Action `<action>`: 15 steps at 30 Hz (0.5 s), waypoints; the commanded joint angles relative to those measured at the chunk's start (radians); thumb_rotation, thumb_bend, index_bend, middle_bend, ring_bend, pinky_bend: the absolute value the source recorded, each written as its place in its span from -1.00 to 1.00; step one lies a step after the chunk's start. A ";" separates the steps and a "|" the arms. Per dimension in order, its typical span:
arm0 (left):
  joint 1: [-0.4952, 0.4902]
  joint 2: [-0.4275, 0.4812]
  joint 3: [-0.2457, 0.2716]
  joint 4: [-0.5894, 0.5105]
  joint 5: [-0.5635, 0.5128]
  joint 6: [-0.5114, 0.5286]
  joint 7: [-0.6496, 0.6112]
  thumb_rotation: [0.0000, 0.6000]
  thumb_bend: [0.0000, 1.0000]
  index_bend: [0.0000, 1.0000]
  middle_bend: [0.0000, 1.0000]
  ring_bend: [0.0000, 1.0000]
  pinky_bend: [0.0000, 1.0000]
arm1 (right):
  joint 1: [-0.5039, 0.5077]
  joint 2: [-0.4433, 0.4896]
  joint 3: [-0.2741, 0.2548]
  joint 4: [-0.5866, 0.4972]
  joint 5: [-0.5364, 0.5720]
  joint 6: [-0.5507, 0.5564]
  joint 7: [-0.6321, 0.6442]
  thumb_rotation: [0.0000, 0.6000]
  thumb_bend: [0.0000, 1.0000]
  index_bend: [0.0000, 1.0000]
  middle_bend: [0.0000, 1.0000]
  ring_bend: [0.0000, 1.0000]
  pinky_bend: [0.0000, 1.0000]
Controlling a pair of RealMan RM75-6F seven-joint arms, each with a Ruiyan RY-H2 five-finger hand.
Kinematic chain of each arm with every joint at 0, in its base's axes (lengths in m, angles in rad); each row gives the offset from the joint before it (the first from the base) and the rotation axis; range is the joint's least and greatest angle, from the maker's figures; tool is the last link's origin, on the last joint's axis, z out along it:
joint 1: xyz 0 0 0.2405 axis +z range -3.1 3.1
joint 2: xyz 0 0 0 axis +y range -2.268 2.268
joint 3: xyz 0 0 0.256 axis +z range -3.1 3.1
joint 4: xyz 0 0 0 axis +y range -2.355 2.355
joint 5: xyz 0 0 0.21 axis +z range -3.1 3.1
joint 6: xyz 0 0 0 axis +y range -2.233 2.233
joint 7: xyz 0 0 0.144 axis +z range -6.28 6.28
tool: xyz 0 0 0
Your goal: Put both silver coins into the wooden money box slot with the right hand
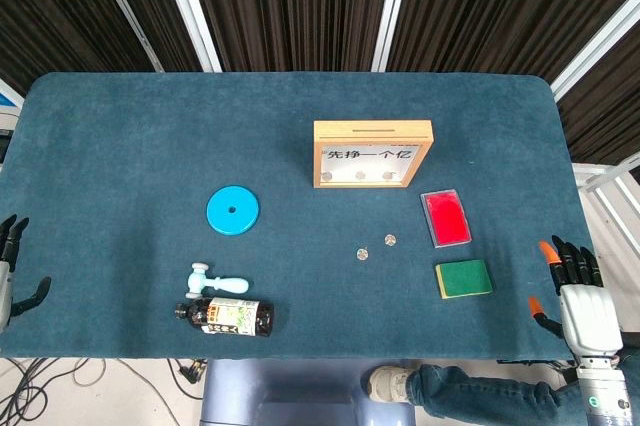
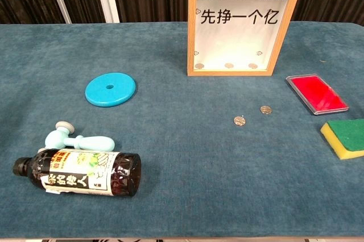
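Rt hand [image 1: 580, 296] at near right table edge, fingers apart, holding nothing. Lt hand [image 1: 12, 266] at near left edge, fingers apart, empty; only partly in frame. Both seen in head view only.

Two silver coins lie flat mid-table, well left of and slightly farther than rt hand: left coin [image 2: 239, 121], right coin [image 2: 265, 109], near each other, not touching. Green/yellow sponge [image 1: 464, 279] sits betw rt hand and coins. Red case [image 1: 446, 216] just beyond sponge.

Near left: dark bottle [image 2: 85, 172] on its side, pale blue mallet [image 2: 77, 140] touching behind it. Blue disc [image 2: 110, 88] farther out.

Wooden money box [image 2: 243, 26] stands upright beyond coins, slot [image 1: 373, 128] on top edge; three coins visible inside at bottom.
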 commanded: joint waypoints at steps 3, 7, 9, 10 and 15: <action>0.000 0.000 0.002 0.002 0.009 0.002 -0.003 1.00 -0.41 -0.98 -1.00 -1.00 -1.00 | -0.003 0.003 0.004 -0.009 -0.006 0.006 0.000 1.00 -0.19 -0.83 -0.98 -1.00 -1.00; 0.001 -0.003 0.004 0.005 0.013 0.004 -0.001 1.00 -0.41 -0.98 -1.00 -1.00 -1.00 | -0.003 0.002 0.004 -0.008 -0.007 0.001 0.003 1.00 -0.19 -0.83 -0.98 -1.00 -1.00; 0.001 -0.003 0.003 0.005 0.012 0.004 0.000 1.00 -0.41 -0.98 -1.00 -1.00 -1.00 | -0.003 0.001 0.005 -0.006 -0.007 -0.001 0.006 1.00 -0.19 -0.83 -0.98 -1.00 -1.00; 0.000 -0.003 0.003 0.006 0.011 0.004 -0.001 1.00 -0.41 -0.98 -1.00 -1.00 -1.00 | -0.003 0.000 0.006 -0.005 -0.006 -0.002 0.007 1.00 -0.19 -0.83 -0.98 -1.00 -1.00; -0.001 -0.004 0.002 0.008 0.015 0.003 -0.007 1.00 -0.41 -0.98 -1.00 -1.00 -1.00 | -0.003 -0.004 0.001 -0.003 -0.010 -0.011 0.007 1.00 -0.19 -0.82 -0.98 -1.00 -1.00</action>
